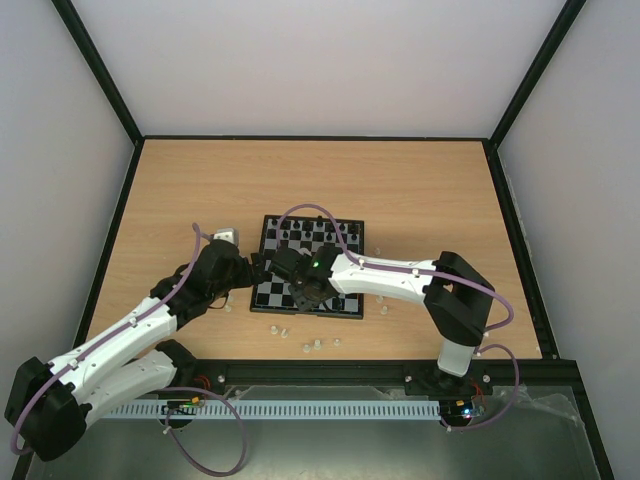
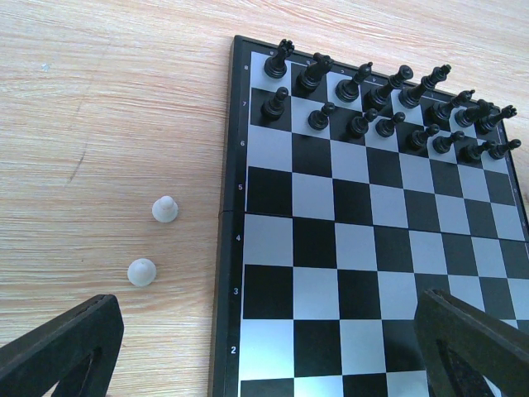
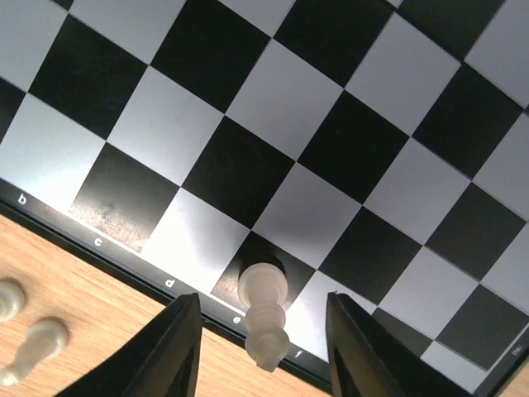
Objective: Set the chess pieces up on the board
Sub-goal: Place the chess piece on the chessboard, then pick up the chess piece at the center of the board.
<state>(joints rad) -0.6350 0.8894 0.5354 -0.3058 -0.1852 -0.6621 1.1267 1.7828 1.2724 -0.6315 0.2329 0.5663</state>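
The board (image 1: 345, 300) lies mid-table, with black chess pieces (image 1: 310, 235) filling its two far rows. In the left wrist view these black pieces (image 2: 388, 107) stand in two rows on the board (image 2: 347, 248). My left gripper (image 2: 269, 331) is open and empty over the board's left edge. Two whitish pawns (image 2: 165, 208) lie on the table beside it. My right gripper (image 3: 264, 331) is open, with its fingers (image 3: 178, 347) on either side of a whitish piece (image 3: 264, 306) without touching it. That piece stands upright on the dark e square of the board's (image 3: 331, 124) near row.
Several loose whitish pieces (image 1: 318, 345) lie on the wooden table between the board and the near edge, with several more to the right (image 1: 385, 310). Two others show in the right wrist view (image 3: 37, 347). Black-framed walls enclose the table.
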